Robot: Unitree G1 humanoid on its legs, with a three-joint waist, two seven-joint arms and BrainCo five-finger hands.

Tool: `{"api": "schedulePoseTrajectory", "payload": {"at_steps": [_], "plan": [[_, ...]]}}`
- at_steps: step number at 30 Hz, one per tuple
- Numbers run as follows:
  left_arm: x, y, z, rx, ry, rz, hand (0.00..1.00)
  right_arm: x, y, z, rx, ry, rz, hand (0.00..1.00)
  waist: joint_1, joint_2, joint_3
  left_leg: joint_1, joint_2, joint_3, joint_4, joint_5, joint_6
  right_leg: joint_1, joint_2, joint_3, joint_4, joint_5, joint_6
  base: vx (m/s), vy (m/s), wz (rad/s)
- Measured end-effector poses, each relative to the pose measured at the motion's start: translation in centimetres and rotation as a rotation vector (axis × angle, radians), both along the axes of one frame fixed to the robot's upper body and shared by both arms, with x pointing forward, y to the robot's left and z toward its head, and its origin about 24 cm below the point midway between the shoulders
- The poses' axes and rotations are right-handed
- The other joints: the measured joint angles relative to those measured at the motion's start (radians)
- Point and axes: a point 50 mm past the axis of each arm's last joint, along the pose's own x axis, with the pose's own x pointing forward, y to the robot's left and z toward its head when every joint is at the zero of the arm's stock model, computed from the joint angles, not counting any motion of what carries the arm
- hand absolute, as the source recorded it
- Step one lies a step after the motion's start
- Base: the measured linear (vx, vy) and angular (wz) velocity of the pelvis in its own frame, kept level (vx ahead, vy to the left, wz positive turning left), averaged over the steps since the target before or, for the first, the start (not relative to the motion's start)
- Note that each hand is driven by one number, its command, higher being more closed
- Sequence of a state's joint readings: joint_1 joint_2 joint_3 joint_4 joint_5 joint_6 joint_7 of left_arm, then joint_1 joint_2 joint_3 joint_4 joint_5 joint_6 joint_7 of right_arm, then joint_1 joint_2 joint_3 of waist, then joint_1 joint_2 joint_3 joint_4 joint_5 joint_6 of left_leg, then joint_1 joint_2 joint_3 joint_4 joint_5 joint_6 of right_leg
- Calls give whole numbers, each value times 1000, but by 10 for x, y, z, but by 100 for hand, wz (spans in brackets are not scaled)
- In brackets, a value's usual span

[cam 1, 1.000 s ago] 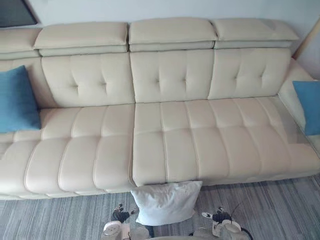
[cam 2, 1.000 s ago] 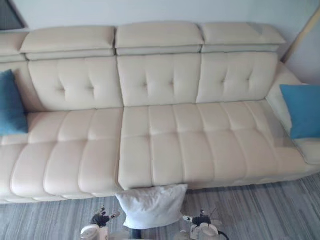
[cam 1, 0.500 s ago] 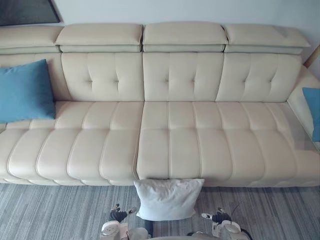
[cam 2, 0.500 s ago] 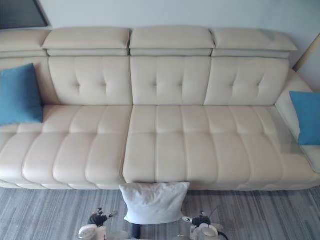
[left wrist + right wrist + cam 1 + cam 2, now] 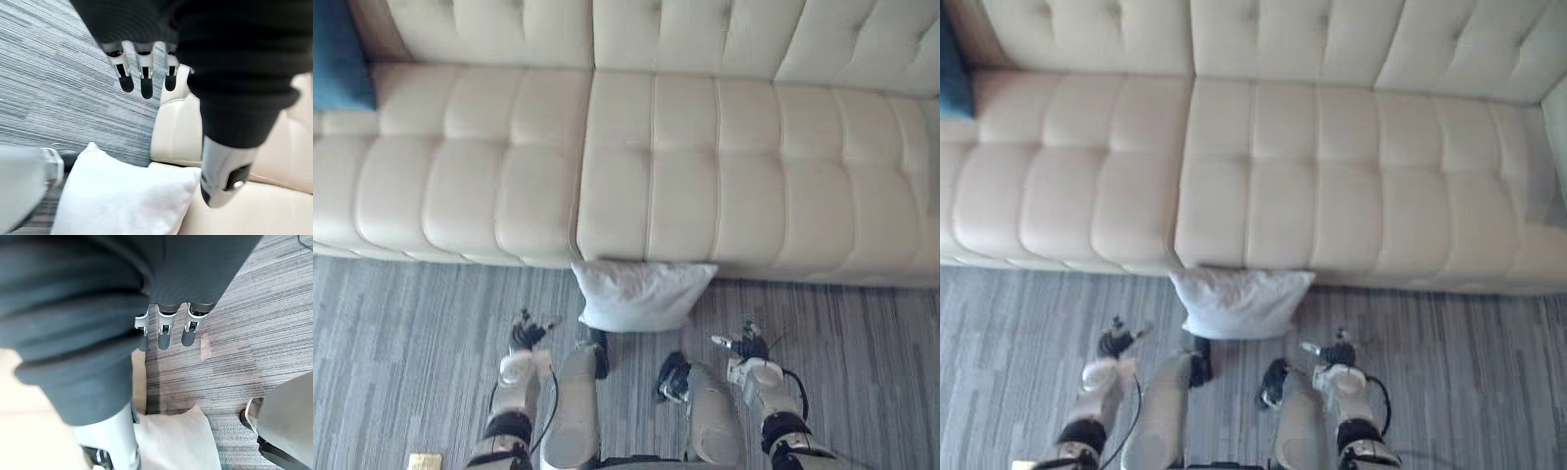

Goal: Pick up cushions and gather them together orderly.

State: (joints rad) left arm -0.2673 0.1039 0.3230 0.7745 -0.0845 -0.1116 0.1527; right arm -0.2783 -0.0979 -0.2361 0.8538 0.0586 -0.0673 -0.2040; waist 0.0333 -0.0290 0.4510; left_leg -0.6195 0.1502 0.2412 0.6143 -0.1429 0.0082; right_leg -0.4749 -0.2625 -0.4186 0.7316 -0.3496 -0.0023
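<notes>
- Two eye views first: one white cushion (image 5: pixel 644 296) lies on the grey floor (image 5: pixel 401 323) and leans on the front of the cream sofa (image 5: pixel 705 176). It is down there and not on the seat, so it likely needs lifting.
- The left hand (image 5: pixel 521 338) and the right hand (image 5: pixel 744 348) hang low, one on each side of the white cushion. They are near it but not touching. This looks like getting ready to take it from both sides.
- A blue cushion (image 5: pixel 337 54) sits far off at the left end of the sofa seat. That may be the spot to gather them.
- Left wrist view: the left hand's fingers (image 5: pixel 142 73) are straight and loose and hold nothing. The white cushion is close past them, by the sofa edge.
- Right wrist view: the right hand's fingers (image 5: pixel 165 335) are also straight and empty. They are over the floor, with the white cushion close by.
</notes>
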Motion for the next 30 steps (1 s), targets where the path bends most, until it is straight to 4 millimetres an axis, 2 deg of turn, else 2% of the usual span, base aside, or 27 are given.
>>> {"api": "schedulePoseTrajectory", "payload": {"at_steps": [3, 6, 8, 13, 15, 19, 21, 24, 25, 26, 30], "plan": [[20, 12, 29, -8, -123, 55, 0, 26, -7, 33, 12, -148, -58, 0, -5, 1, 61, -107, 22, -1, 71, -9, -3, -108, -2, 13, 66, -8, -17, -59, 13, -13], [40, 19, 57, 7, -222, 74, 0, 49, -15, 69, -13, -280, -96, 0, -9, 0, 69, -250, 38, -12, 161, -14, 16, -245, -13, 23, 159, -23, -33, -49, 15, -3], [55, 18, 83, 21, -312, 77, 0, 65, -16, 95, -23, -371, -98, 0, -12, 0, 85, -326, 48, -22, 218, -21, 25, -318, -21, 28, 217, -32, -38, -57, 18, 0], [77, 11, 132, 35, -486, 53, 0, 92, -6, 149, -33, -553, -78, 0, -18, 0, 90, -469, 61, -32, 288, -30, 26, -464, -23, 50, 295, -49, -49, -104, 8, -5], [86, 3, 154, 38, -554, 29, 0, 101, 2, 171, -32, -624, -60, 0, -18, 1, 90, -530, 65, -34, 299, -28, 28, -526, -24, 53, 313, -54, -42, -104, -7, -6], [96, -18, 179, 10, -647, -13, 0, 113, 22, 195, -4, -690, -14, 0, -18, 2, 91, -604, 64, -32, 316, -15, 29, -609, -35, 60, 344, -49, -51, -68, -23, -1], [103, -31, 193, 0, -681, -37, 0, 119, 43, 209, 24, -729, 38, 0, -19, 3, 95, -636, 64, -33, 319, -7, 32, -644, -35, 62, 353, -41, -65, -42, -33, 0], [110, -50, 212, -33, -733, -67, 0, 125, 65, 226, 67, -775, 71, 0, -21, 2, 97, -673, 67, -38, 336, -1, 39, -679, -36, 64, 375, -41, -66, -33, -35, 1], [112, -55, 218, -39, -750, -69, 100, 127, 67, 232, 71, -786, 67, 0, -24, 2, 98, -680, 66, -38, 338, -1, 40, -688, -37, 65, 380, -41, -65, -43, -33, 0], [114, -62, 225, -44, -767, -88, 100, 129, 67, 236, 73, -793, 64, 100, -24, 2, 99, -686, 66, -38, 339, 0, 40, -695, -37, 66, 382, -41, -65, -50, -24, 0], [118, -69, 245, -55, -812, -60, 100, 134, 63, 252, 101, -821, 18, 100, -31, 2, 99, -722, 63, -39, 327, 10, 32, -735, -36, 68, 381, -40, -66, -53, -11, 0]]}}
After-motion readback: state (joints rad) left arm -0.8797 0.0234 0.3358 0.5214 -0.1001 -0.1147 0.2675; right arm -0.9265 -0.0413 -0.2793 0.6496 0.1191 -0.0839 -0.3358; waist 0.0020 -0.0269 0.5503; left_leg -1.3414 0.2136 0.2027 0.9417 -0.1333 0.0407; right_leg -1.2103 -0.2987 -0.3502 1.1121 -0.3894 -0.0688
